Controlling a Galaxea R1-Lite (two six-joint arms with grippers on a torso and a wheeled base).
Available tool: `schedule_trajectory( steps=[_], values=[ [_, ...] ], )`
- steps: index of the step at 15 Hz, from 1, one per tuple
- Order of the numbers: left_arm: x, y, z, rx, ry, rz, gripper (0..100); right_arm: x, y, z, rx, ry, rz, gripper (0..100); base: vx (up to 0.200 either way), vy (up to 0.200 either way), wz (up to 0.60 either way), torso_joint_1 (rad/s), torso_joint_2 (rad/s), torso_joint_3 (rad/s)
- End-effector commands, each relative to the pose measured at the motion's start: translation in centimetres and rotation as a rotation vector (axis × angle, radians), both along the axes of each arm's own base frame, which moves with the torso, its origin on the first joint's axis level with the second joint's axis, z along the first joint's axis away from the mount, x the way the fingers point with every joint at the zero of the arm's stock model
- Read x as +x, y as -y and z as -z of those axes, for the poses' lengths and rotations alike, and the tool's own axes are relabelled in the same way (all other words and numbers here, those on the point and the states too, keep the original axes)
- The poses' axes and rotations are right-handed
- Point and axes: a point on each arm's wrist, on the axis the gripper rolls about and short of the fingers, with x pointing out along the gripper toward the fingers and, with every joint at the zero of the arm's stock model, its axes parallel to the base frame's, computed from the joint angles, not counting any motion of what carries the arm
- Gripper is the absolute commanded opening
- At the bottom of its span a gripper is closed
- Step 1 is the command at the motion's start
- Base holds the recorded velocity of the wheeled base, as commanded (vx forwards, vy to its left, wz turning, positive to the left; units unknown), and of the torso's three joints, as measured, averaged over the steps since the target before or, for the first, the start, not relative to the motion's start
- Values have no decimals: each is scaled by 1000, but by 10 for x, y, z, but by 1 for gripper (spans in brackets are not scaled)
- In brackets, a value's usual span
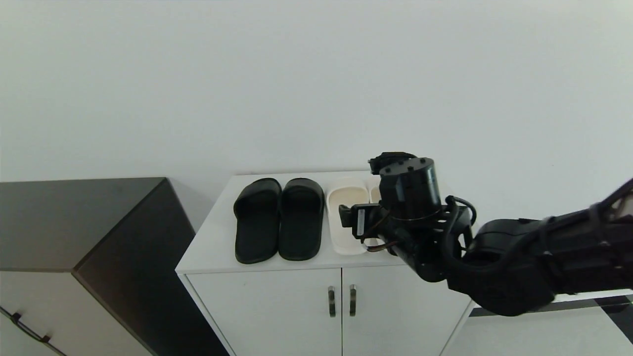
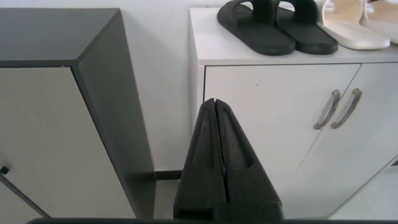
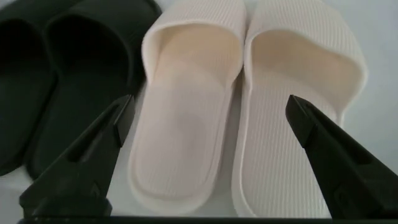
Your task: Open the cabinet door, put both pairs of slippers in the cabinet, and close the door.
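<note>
My right claw (image 3: 210,104) gapes wide over the ribbed cream slippers (image 3: 186,143) — soft, rounded toes — my left claw (image 2: 214,107) pressed together.

Head high, left wrist low — both face cabinet (image 1: 267,306), right wrist close over slippers (image 3: 186,124)
</note>
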Motion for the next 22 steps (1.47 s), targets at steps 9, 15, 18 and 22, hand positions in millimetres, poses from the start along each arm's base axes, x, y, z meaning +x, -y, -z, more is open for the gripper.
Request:
schedule_trajectory(
  steps=[9, 15, 18, 22],
  values=[
    [0, 0, 0, -2, -1, -1, 0, 81, -9, 35, -91, 20, 129, 100, 0, 0, 0, 0, 0, 0],
    [0, 0, 0, -2, -1, -1, 0, 95, -8, 35, -75, 32, 144, 0, 0, 0, 0, 0, 0, 0],
    [0, 0, 0, -3, -1, -1, 0, 97, -9, 35, -73, 34, 146, 0, 0, 0, 0, 0, 0, 0],
    [0, 0, 0, -2, -1, -2, 0, 86, -5, 25, -73, 42, 148, 0, 0, 0, 0, 0, 0, 0]
  ],
)
